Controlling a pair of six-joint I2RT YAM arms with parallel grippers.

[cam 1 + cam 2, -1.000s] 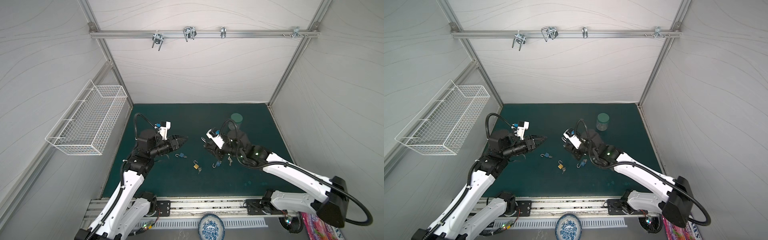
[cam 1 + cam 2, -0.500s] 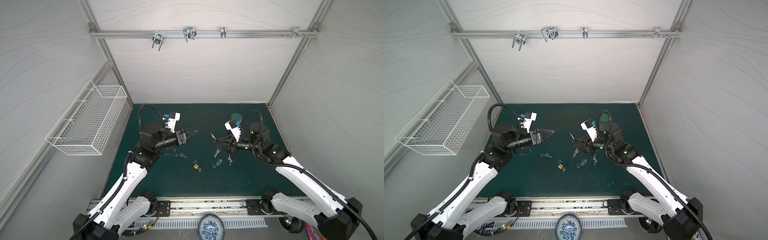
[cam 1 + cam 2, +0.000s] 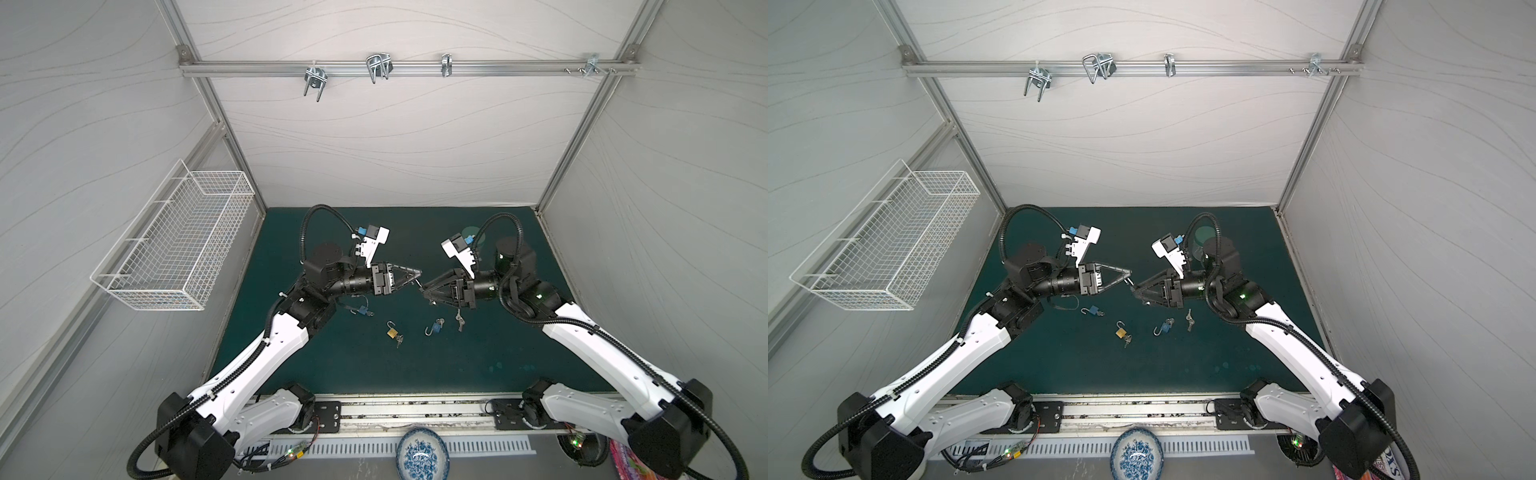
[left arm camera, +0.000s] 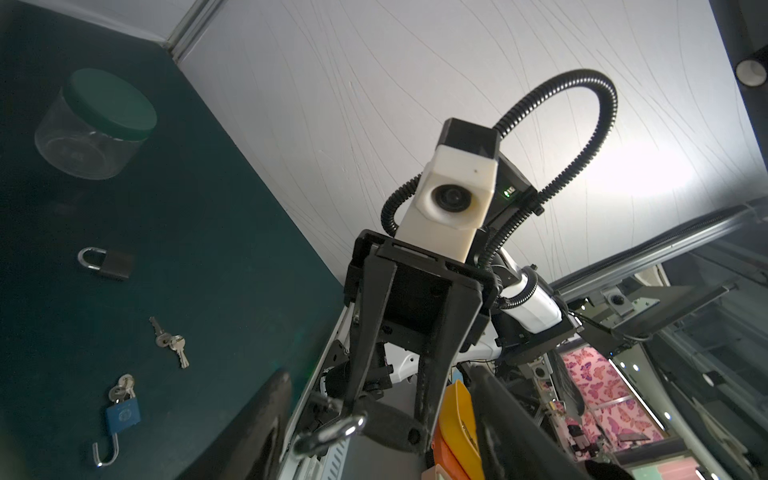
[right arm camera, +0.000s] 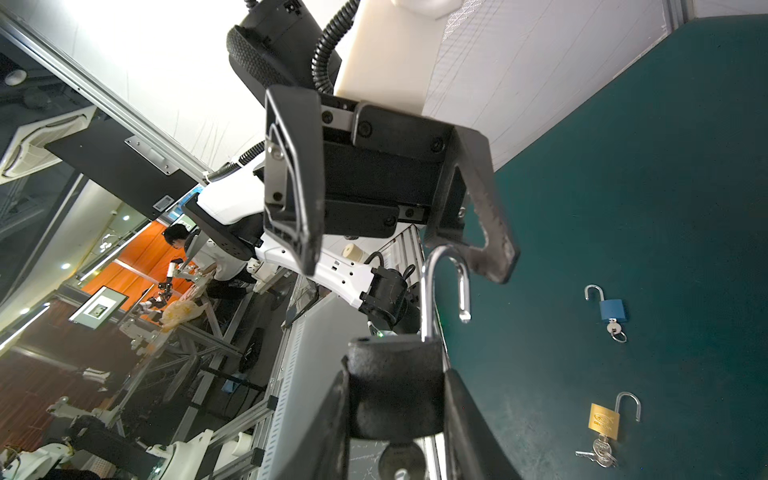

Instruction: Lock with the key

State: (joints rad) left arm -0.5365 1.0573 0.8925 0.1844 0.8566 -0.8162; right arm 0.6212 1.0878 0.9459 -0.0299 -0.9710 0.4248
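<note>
My right gripper (image 5: pixel 395 370) is shut on the body of a black padlock (image 5: pixel 395 403), held in the air above the middle of the green mat (image 3: pixel 415 365). Its silver shackle (image 5: pixel 442 282) stands swung open. A round key (image 5: pixel 401 463) head shows just under the body. My left gripper (image 4: pixel 382 436) is open and faces it tip to tip in both top views (image 3: pixel 417 275) (image 3: pixel 1128 274). The shackle (image 4: pixel 332 432) lies between the left fingers (image 5: pixel 490 232), close to one of them and apart from the other.
On the mat lie a brass padlock (image 3: pixel 391 331), two blue padlocks (image 3: pixel 435 327) (image 3: pixel 363 311), loose keys (image 3: pixel 458 322), a dark shut padlock (image 4: pixel 112 264) and a green-lidded jar (image 4: pixel 95 124). A wire basket (image 3: pixel 178 249) hangs on the left wall.
Both arms rose higher and came together in the middle. The right gripper carried the black padlock up. The left jaws opened wider.
</note>
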